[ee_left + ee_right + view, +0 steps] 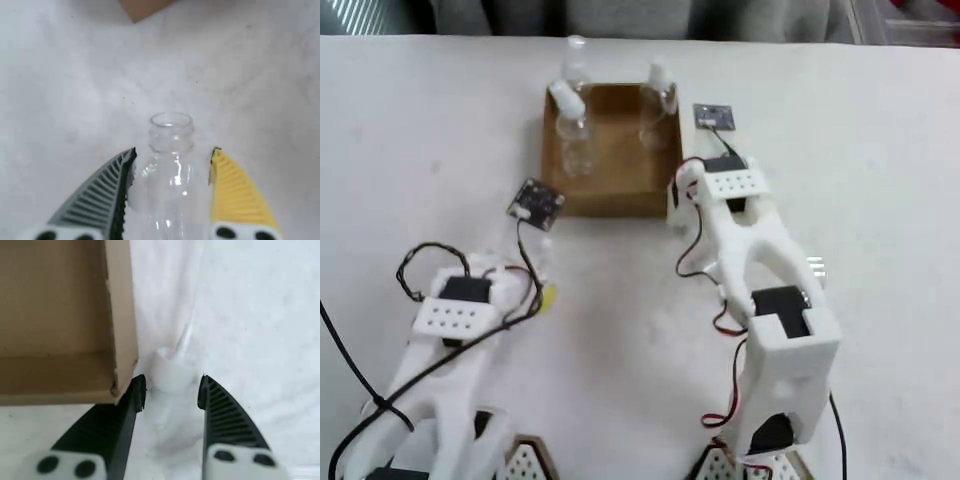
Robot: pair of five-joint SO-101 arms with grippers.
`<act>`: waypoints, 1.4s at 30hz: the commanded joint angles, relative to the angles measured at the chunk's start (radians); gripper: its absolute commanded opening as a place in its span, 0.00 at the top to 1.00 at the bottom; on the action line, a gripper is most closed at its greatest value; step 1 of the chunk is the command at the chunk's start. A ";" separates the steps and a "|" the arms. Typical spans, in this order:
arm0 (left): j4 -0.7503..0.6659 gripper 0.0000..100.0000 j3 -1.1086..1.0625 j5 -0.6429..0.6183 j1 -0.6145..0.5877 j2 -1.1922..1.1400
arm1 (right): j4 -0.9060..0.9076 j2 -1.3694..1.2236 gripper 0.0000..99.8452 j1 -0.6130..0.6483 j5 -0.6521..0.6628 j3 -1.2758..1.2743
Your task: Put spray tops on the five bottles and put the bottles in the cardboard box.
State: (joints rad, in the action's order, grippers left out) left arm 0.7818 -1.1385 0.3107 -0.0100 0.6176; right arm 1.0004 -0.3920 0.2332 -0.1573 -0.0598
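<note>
A white surface (880, 200) fills the high view, with a dim grey strip of room beyond its far edge at 12 o'clock. The cardboard box (610, 205) sits open toward 12 o'clock of the surface's middle. Two capped bottles stand in it, one (575, 140) against the 9 o'clock wall and the other (657, 110) in the far corner at 2 o'clock. A third bottle (576, 55) rises at the box's far wall, though whether it stands inside or just behind is hard to tell.

The left arm comes in from 7 o'clock, trailing a black cable loop (420, 260), with a small dark board (537, 200) on its wrist just beside the box's near corner. The left tool (173, 152) is closed on an open-necked bottle (171, 130), a clear one with no top. A grey finger (107, 185) presses one side and a yellow finger (235, 190) the other. A corner of the box shows beyond them.

The right arm reaches up from 5 o'clock, strung with red wires (705, 265), and its white body overlies the box's 4 o'clock corner. There the right tool (171, 385) stands part open, its black fingers (220, 410) either side of a white spray top (170, 371). The spray top lies on the surface just beside the box wall.
</note>
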 commanded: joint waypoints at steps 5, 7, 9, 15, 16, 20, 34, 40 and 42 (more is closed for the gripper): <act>-0.017 0.89 0.006 0.011 -0.008 0.031 | -0.008 -0.051 0.84 -0.027 -0.008 0.044; -0.017 0.89 0.006 0.011 -0.008 0.031 | -0.004 -0.062 0.85 -0.028 -0.008 0.055; -0.017 0.89 0.006 0.011 -0.008 0.031 | 0.022 -0.070 0.88 -0.030 -0.008 0.077; -0.017 0.89 0.005 0.011 -0.008 0.031 | 0.064 -0.062 0.97 -0.102 0.000 0.103; -0.017 0.89 0.005 0.011 -0.008 0.031 | 0.081 -0.062 0.97 -0.119 0.000 0.117; -0.017 0.89 0.005 0.011 -0.005 0.031 | 0.214 -0.062 0.98 -0.177 0.000 0.222; -0.018 0.89 0.003 0.012 -0.007 0.031 | 0.725 0.010 0.98 -0.189 0.086 0.532; -0.018 0.89 0.005 0.012 -0.008 0.031 | 0.725 0.259 0.98 -0.113 0.087 0.307; -0.018 0.89 0.005 0.012 -0.010 0.031 | 0.723 0.352 0.98 -0.068 0.087 0.218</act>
State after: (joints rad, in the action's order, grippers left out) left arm 0.7818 -1.1385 0.3107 -0.0100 0.6176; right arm 1.6909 -0.2064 0.1074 -0.0836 0.2394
